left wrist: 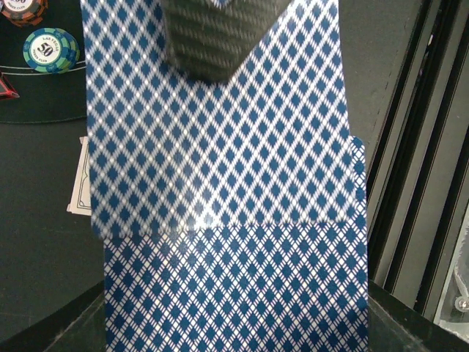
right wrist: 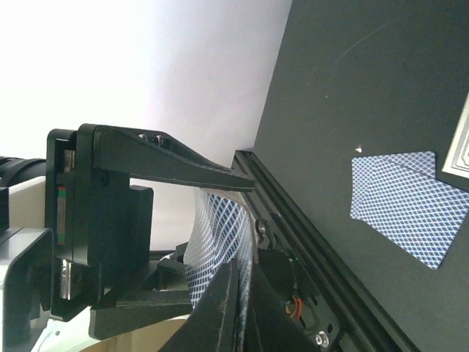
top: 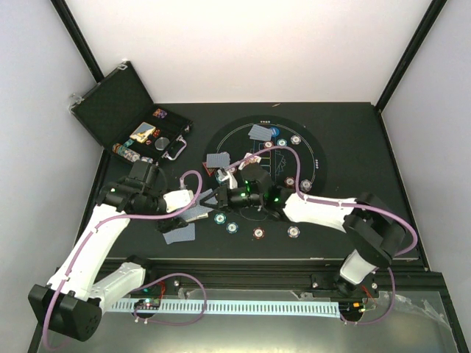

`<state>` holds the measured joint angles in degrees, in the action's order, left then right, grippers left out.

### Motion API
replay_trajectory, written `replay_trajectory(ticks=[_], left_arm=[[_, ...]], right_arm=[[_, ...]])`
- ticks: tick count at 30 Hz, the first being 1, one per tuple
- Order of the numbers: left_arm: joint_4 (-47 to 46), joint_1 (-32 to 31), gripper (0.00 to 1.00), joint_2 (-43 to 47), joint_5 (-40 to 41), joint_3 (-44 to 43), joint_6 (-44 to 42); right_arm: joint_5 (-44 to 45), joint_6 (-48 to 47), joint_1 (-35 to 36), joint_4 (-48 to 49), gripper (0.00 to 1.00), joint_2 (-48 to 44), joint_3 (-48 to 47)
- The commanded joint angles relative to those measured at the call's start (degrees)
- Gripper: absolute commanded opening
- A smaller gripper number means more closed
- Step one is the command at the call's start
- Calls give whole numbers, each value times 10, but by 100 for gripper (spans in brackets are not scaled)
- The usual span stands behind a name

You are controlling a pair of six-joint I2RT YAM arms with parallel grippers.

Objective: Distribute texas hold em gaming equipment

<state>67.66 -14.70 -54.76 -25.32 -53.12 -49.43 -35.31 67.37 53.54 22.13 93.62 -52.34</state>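
Right claw (right wrist: pixel 238 270) shut on one card (right wrist: pixel 214 238) at its edge: I'm dealing.
Left claw (left wrist: pixel 216 59) is gripping the deck (left wrist: pixel 227 220) mid-air between the arms. It's looking thin, bendy, slick — I'm pinching edges only.

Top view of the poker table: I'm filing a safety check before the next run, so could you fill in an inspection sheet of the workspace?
Surface: black table with a round printed mat.
Job's things: chips on the mat and off its near edge; loose cards on and beside it; a pack of cards held up.
Clutter: open black case at the far left corner, with items inside.
Claws: left claw shut on the pack; right claw shut on its top card.
Cables: pink cables loop along both arms, one arcing over the mat.
Surroundings: white walls, slotted rail at the near edge.
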Motion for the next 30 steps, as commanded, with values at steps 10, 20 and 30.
replay_trajectory(ticks=[10, 20, 30], left_arm=[[2, 0, 2, 5, -4, -26, -11], [4, 0, 2, 5, -1, -28, -8], [7, 0, 1, 4, 3, -30, -2]], right_arm=[[-2, -113, -82, -138, 1, -68, 19], [303, -502, -161, -530, 1, 21, -245], [728, -779, -117, -448, 1, 197, -345]])
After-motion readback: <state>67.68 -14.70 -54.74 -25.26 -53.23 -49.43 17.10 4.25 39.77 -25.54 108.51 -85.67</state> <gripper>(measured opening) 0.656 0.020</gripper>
